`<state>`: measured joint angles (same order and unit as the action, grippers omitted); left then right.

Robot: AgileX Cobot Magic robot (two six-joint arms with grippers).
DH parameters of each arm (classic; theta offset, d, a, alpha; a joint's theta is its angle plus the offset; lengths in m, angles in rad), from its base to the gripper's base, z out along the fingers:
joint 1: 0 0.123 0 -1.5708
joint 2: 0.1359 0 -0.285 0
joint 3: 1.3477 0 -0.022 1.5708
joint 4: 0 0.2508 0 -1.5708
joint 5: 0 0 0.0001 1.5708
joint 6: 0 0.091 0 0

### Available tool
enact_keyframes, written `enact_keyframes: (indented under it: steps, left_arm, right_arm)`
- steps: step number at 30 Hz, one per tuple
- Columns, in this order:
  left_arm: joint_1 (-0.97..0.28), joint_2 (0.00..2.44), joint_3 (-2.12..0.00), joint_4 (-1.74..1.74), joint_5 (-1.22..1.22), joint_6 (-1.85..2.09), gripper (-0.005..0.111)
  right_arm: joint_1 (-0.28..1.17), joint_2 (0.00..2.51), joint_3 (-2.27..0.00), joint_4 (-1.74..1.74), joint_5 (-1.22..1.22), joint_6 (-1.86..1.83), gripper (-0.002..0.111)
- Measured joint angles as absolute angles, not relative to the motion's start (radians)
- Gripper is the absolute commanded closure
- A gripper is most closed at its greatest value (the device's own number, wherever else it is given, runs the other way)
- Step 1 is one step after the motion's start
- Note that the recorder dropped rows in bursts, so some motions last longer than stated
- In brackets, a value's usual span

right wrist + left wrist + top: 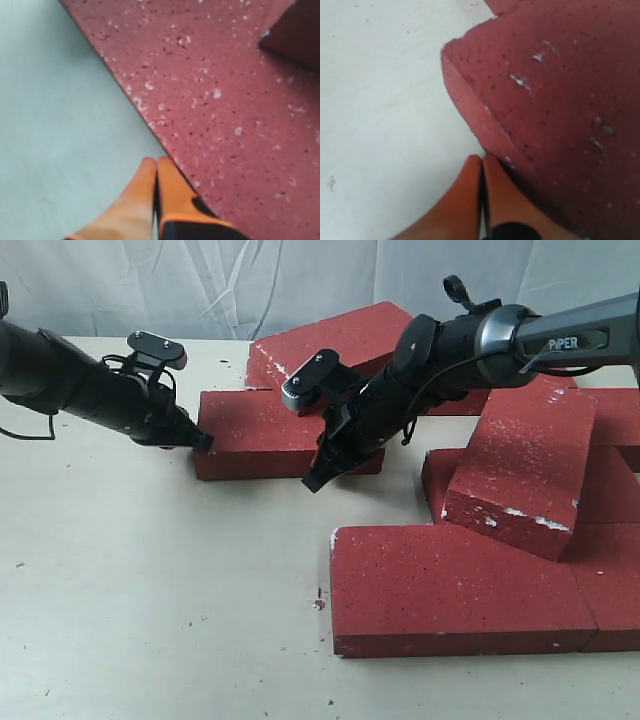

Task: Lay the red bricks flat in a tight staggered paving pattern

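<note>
my left gripper [203, 441] and right gripper [318, 480] are pressed shut on nothing, so i think they work as pushers. left tip touches the flat brick [255, 430] at its 9 o'clock end, right at its 5 o'clock edge. a tilted brick [520, 465] leans at 3 o'clock.

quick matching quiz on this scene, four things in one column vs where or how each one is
1 left gripper
2 right gripper
3 white-chipped brick on the right
4 nearest brick

a lies flat at the front
b tilted, propped on other bricks
c shut, at the centre brick's short end
d shut, at the centre brick's long front side

Pairs: 1-c, 2-d, 3-b, 4-a
</note>
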<state>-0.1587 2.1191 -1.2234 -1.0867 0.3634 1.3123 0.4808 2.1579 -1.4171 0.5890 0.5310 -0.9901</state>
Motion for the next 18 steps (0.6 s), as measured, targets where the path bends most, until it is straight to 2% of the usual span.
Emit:
enact_keyframes:
  steps: [11, 18]
  left_arm:
    - [-0.115, 2.124, -1.226, -1.040, 0.384, 1.280, 0.107]
    - [-0.052, 2.058, -1.226, -1.012, 0.633, 1.233, 0.107]
  right_arm:
    - [0.487, 2.135, -1.417, 0.368, 0.573, -0.781, 0.109]
    - [0.483, 2.061, -1.417, 0.407, 0.678, -0.759, 0.109]
